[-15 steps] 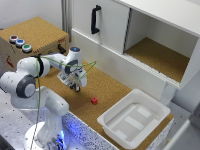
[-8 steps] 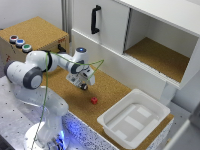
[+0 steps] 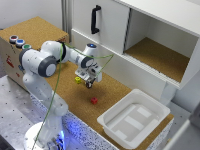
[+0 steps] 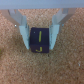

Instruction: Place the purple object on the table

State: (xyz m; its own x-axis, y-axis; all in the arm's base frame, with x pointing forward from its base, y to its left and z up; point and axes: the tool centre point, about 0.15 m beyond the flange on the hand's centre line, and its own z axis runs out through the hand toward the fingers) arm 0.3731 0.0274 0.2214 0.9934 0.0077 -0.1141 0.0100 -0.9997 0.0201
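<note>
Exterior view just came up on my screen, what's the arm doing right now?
The arm's gripper is shut on a small dark purple block, held between its two fingers just above the cork table. From the wrist view I cannot tell whether the block touches the cork yet. On the table nearby lie a small yellow piece and a red cube. An empty white tub sits further toward the exterior view's right. The block has not been released.
</note>
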